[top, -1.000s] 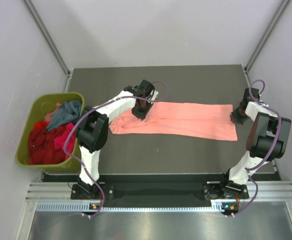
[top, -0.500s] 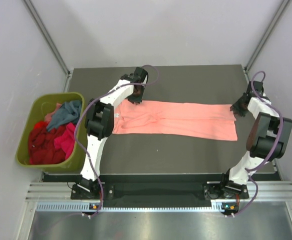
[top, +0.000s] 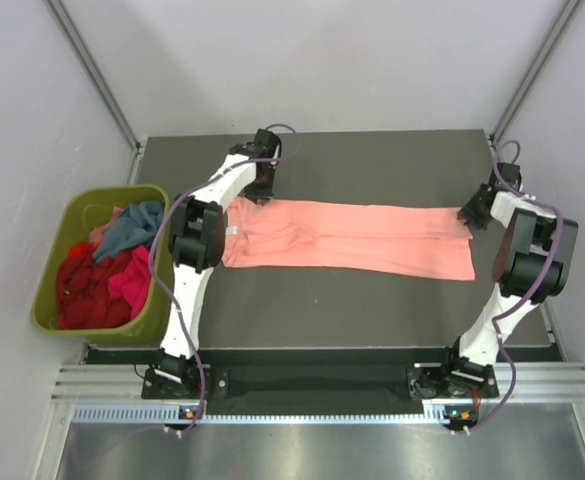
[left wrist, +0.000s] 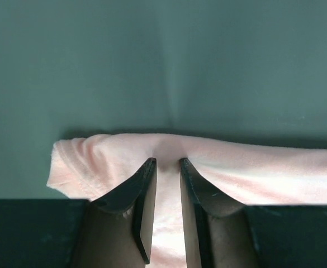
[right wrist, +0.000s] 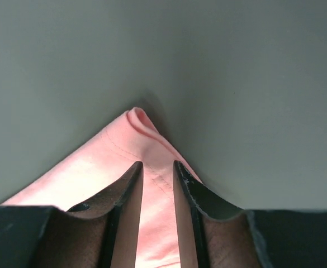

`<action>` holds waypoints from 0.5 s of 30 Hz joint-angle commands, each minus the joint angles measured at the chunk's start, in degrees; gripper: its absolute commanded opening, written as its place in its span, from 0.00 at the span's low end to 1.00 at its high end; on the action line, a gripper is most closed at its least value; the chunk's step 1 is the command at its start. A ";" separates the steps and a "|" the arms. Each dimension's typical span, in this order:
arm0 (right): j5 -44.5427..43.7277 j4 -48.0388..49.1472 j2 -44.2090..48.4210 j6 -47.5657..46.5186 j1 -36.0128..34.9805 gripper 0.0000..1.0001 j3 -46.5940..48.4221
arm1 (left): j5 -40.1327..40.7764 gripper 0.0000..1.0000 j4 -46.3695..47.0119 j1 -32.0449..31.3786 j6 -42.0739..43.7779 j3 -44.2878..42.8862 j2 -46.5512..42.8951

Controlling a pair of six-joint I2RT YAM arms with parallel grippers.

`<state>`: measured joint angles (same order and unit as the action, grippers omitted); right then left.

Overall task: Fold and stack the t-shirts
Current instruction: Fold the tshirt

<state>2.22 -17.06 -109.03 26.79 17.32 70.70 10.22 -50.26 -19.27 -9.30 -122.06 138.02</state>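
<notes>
Left claw (left wrist: 167,162) farther back, pink t-shirt (top: 352,238) across to right claw (right wrist: 157,163)

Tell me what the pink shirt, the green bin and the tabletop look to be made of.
Pink shirt: soft knit cloth, probably cotton, matte. It wrinkles and rolls at the edges, and a stitched seam shows.
Green bin: likely moulded plastic, smooth, with rigid rounded walls.
Tabletop: a dark, matte, flat sheet. I cannot tell whether it is a rubber mat or a painted board.

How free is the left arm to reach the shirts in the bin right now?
Probably not yet: the left tool is shut on the pink shirt, on the bin's side of the table. Once it lets go, the open-topped bin beside that arm looks reachable.
</notes>
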 commanded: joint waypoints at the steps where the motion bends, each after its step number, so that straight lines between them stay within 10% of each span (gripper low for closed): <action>1: -1.08 1.24 4.68 -2.26 -1.41 0.29 2.52 | 1.82 0.29 -2.47 1.07 0.51 -2.75 -3.35; 15: 13.60 5.28 10.08 -4.55 -28.03 0.40 4.35 | -14.26 0.33 0.08 1.07 -2.30 31.17 -30.00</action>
<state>10.37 -15.14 -97.12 23.94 -5.37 71.59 -0.47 -50.22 -18.26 -10.61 -95.37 108.62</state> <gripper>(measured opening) 0.398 0.331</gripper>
